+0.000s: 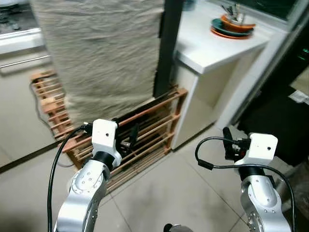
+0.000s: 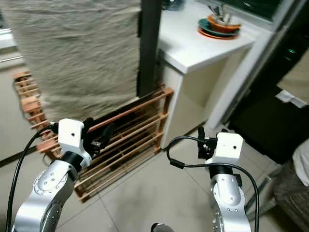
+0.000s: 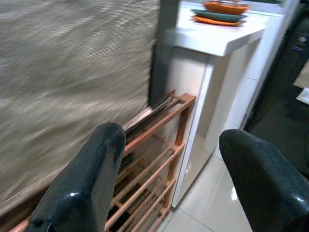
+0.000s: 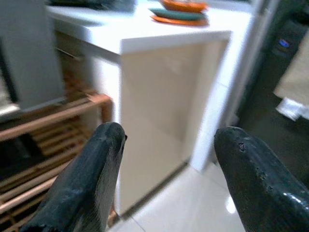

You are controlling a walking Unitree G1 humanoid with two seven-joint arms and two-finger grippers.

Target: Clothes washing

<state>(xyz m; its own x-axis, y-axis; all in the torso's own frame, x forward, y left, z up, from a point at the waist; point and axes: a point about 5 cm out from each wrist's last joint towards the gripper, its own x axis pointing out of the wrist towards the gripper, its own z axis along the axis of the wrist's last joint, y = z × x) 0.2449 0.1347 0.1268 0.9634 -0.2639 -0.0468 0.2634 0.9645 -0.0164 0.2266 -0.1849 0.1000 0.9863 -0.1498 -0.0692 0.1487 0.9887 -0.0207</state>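
You face a pale tiled floor (image 1: 159,193) by a white counter (image 1: 217,48). Your left gripper (image 3: 169,179) and right gripper (image 4: 166,179) hover spread, empty. Ahead of the left one, a beige woven cloth (image 1: 101,53) hangs over a low wooden slatted rack (image 1: 149,130).

White counter (image 1: 217,48), wooden rack (image 1: 145,135), tiled floor (image 1: 183,193)

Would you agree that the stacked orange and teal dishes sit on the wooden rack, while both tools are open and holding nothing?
Not quite: the stacked dishes sit on the white counter, not the wooden rack, as the left eye view shows. The rest holds: the left tool and right tool are open and empty.
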